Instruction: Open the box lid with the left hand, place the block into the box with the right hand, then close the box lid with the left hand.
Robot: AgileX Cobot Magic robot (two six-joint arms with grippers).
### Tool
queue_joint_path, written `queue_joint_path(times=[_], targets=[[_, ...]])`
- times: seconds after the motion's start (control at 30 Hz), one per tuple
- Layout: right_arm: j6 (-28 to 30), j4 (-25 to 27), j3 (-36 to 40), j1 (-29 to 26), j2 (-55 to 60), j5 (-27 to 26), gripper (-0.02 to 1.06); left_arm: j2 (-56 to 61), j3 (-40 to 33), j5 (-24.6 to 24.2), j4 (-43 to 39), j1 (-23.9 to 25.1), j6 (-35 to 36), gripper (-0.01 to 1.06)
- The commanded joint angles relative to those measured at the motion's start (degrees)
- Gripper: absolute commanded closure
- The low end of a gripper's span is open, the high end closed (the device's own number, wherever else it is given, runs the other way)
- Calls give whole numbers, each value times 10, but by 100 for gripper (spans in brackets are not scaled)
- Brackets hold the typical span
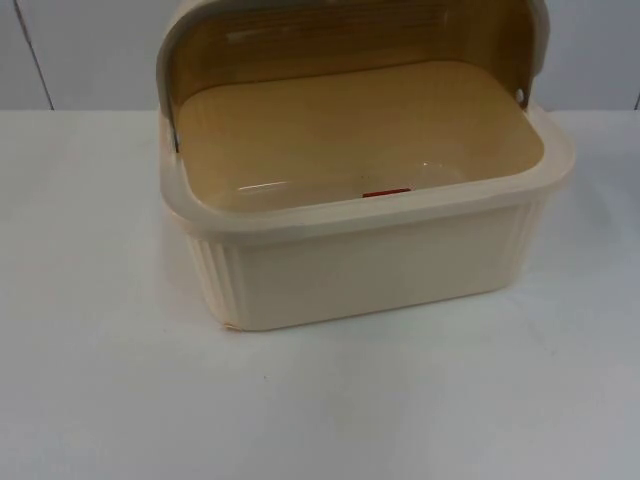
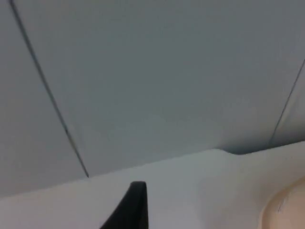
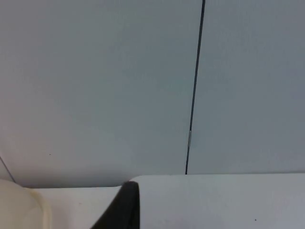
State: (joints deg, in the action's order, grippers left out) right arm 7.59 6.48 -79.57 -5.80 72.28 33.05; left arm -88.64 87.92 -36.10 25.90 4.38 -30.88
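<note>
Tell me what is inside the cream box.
Inside the open cream box, a red block's top edge shows behind the front wall, which hides the rest. The tan floor looks otherwise bare.

the white table (image 1: 110, 400) ends at a grey wall (image 1: 90, 50). on it stands a cream box (image 1: 370, 265), lid raised, near the wall.

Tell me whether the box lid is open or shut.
Open. The lid is swung up behind the box, so the inside floor shows, with a red block lying by the front wall.
</note>
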Motion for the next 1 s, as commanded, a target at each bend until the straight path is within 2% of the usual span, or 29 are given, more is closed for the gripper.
queue_joint_path(times=[0.0, 0.17, 0.3, 0.4, 0.43, 0.5, 0.6, 0.97], targets=[[7, -4, 1, -4, -6, -7, 0, -30, 48, -18, 5, -21, -33, 0], [8, -4, 1, -4, -6, -7, 0, -102, 140, -21, -22, -100, -91, 0], [8, -8, 1, -4, -6, -7, 0, -140, 176, -20, -60, -147, -122, 0], [8, -8, 1, -4, -6, -5, 0, -167, 197, -15, -96, -184, -219, 0], [8, -8, 1, -4, -6, -5, 0, -167, 197, -15, -96, -184, -219, 0], [8, -8, 1, -4, -6, 2, 0, -182, 203, -13, -103, -199, -276, 0], [8, -8, 1, -4, -6, 7, 0, -201, 204, 1, -101, -213, -321, 0], [8, -9, 1, -4, -6, 7, 0, -234, 204, 8, -98, -261, -408, 0]])
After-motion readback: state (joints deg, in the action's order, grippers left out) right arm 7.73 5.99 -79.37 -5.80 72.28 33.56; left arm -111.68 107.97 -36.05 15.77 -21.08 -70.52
